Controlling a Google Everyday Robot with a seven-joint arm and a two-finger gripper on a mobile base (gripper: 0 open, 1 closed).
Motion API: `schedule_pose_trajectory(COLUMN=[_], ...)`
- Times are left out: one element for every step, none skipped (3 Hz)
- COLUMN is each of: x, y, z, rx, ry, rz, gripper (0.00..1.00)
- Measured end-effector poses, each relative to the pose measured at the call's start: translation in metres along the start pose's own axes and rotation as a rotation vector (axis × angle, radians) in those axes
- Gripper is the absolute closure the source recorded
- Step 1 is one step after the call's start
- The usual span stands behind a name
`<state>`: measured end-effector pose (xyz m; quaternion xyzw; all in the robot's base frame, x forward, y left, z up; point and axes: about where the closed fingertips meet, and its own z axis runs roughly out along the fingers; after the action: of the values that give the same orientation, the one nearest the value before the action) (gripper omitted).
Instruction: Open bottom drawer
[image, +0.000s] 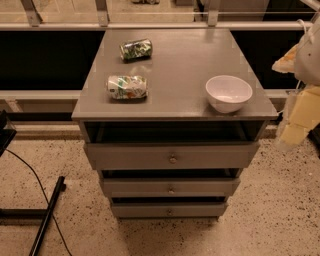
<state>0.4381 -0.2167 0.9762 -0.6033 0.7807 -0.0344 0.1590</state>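
A grey cabinet with three drawers stands in the middle of the camera view. The bottom drawer is the slimmest front, lowest down, with a tiny round metal knob at its centre. A dark gap shows above it, and its front sits further back than the two fronts above. My gripper hangs at the right edge of the view, pale yellow and white, level with the cabinet top and well above and to the right of the bottom drawer. It touches nothing on the cabinet.
The middle drawer and the top drawer stick out slightly. Two crushed cans and a white bowl sit on the top. A black stand leg and cable lie on the speckled floor at left. A railing runs behind.
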Motion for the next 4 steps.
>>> schedule_pose_trajectory(x=[0.000,0.001,0.003,0.021], y=[0.000,0.004,0.033,0.071], z=[0.000,0.010,0.019,0.060], rx=[0.000,-0.009,0.015,0.020], ry=[0.000,-0.037,-0.118,-0.240], rz=[0.000,-0.006,-0.014,0.014], gripper=[0.00,0.00,0.00,0.00])
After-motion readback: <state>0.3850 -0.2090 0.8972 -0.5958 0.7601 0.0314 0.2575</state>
